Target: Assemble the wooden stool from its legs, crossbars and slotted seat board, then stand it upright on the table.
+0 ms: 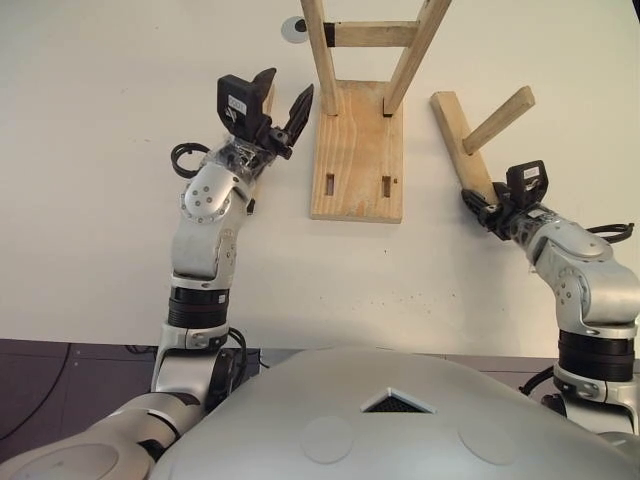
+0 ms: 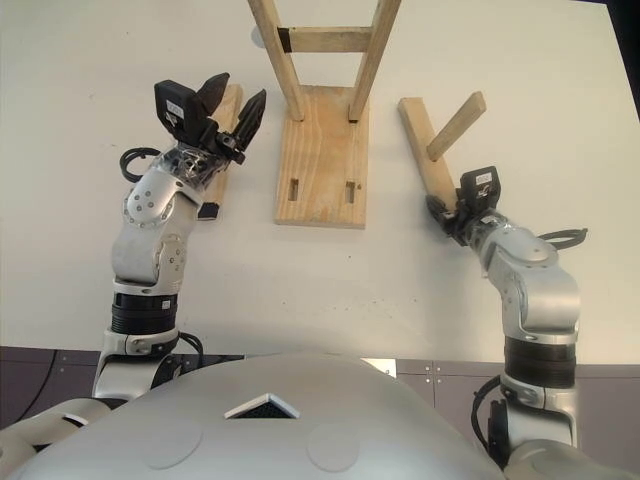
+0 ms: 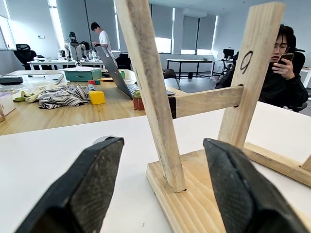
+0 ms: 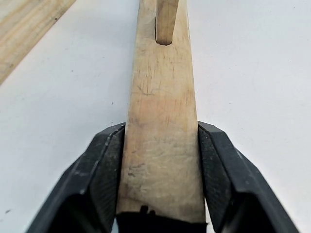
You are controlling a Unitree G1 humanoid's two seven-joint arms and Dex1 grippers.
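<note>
Leg (image 1: pixel 455 125) clamped at its near end in my right hand (image 1: pixel 485 205), pointing away from me, right of the seat board (image 1: pixel 355 150); left hand (image 1: pixel 287 95) open.

The place was an open-plan office. Behind the white table (image 3: pixel 53 155) stood a long wooden desk (image 3: pixel 73 114) carrying an open laptop (image 3: pixel 112 63), a teal box (image 3: pixel 82 74) and a striped cloth (image 3: pixel 63 94). Farther back were more desks (image 3: pixel 192 61), a black office chair (image 3: pixel 24 53) and tall windows (image 3: pixel 163 36).
</note>
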